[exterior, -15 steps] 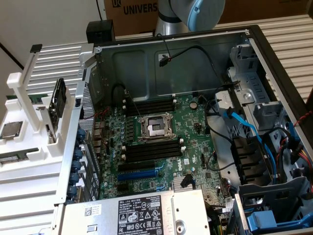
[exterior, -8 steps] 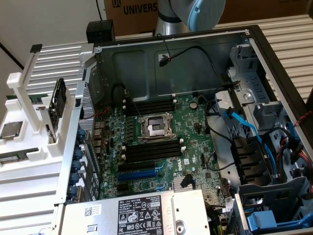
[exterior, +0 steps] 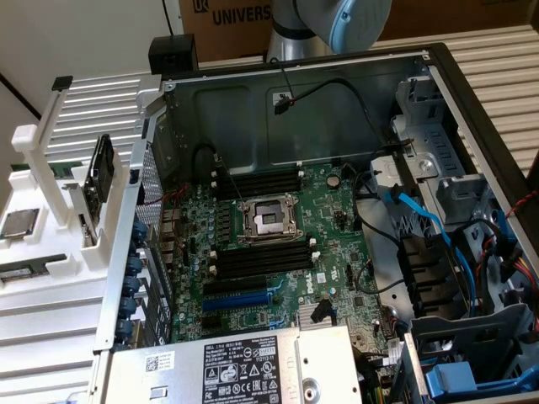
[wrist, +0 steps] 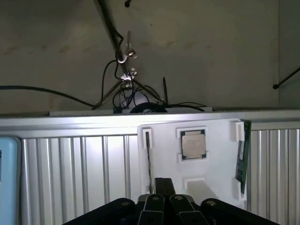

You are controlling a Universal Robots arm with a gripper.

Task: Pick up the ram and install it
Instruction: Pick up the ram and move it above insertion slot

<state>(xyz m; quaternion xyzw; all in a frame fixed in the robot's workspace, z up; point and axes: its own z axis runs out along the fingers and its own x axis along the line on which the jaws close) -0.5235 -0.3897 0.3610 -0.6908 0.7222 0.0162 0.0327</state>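
Gripper (wrist: 164, 186) closed, empty; ram (wrist: 241, 157) unpicked.
The ram is held on edge in the white holder (exterior: 42, 181), at nine o'clock of the motherboard (exterior: 278, 244) in the exterior view; it could be knocked loose if approached with jaws unopened.

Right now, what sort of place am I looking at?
Most likely a robotics lab workbench for computer assembly: an open desktop case with its motherboard bare, a white parts holder carrying a processor and the ram, and a robot arm.
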